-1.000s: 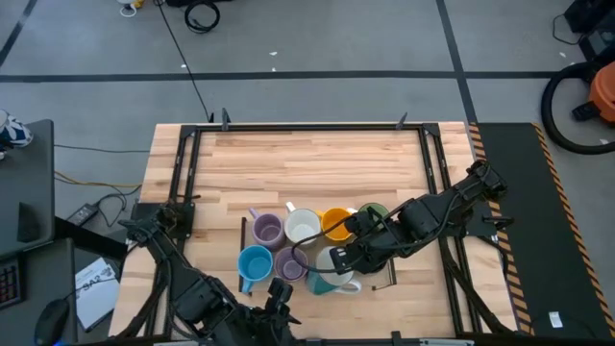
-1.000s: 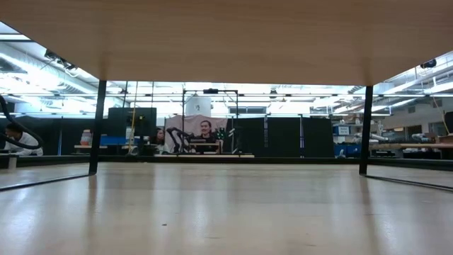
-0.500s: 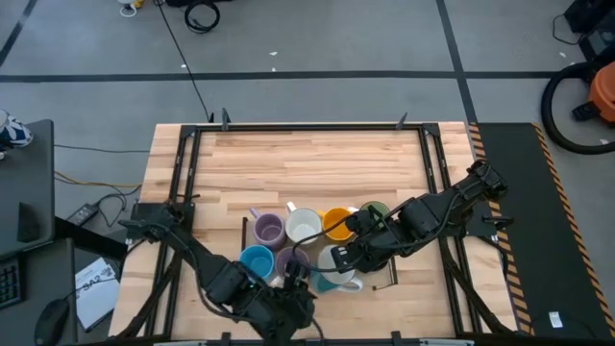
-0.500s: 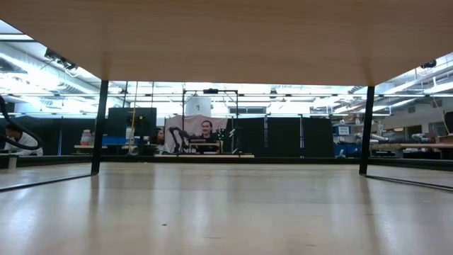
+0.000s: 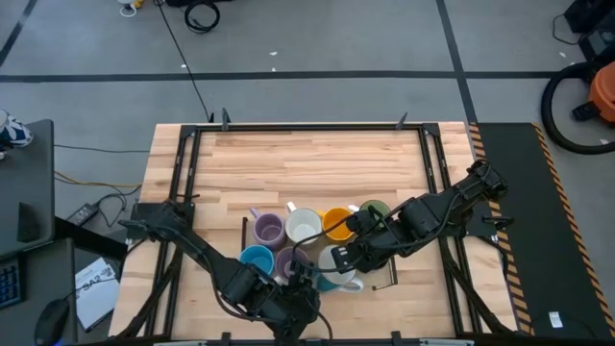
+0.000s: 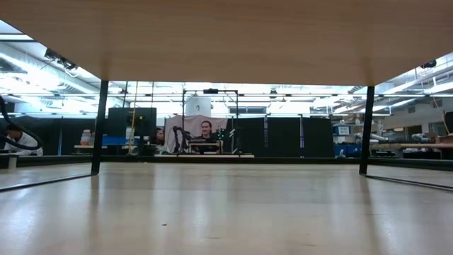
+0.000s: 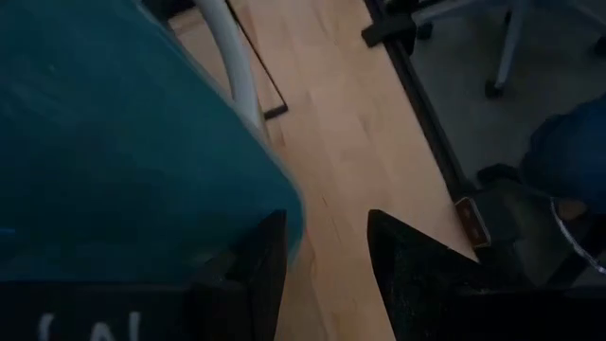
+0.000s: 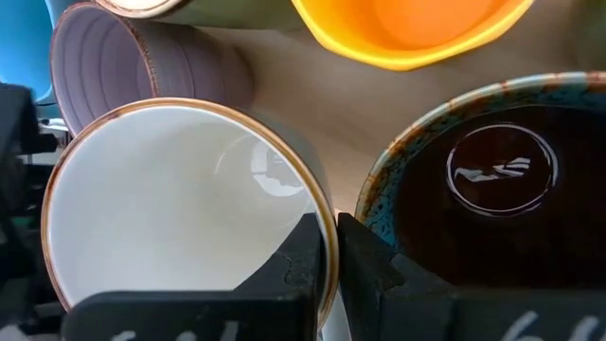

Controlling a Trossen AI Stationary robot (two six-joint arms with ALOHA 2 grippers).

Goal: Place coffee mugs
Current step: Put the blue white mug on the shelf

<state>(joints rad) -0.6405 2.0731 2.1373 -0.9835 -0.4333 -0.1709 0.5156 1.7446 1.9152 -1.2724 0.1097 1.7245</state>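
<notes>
Mugs cluster at the table's (image 5: 307,159) near centre. Your right gripper (image 8: 328,248) pinches the white mug's (image 8: 180,208) rim beside the dark mug (image 8: 502,189). Left gripper (image 7: 322,248) is apart beside the teal mug (image 7: 114,142). Placing is mostly done, I judge; releases remain.

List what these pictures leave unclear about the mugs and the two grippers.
- High view: right gripper covers the white mug it pinches by the rim; any mug beneath is hidden.
- High view: left gripper overlaps the light blue mug and a lavender mug.
- Left wrist view: a teal surface fills the frame's left part; contact unclear.
- Low view: shows no mugs.
</notes>
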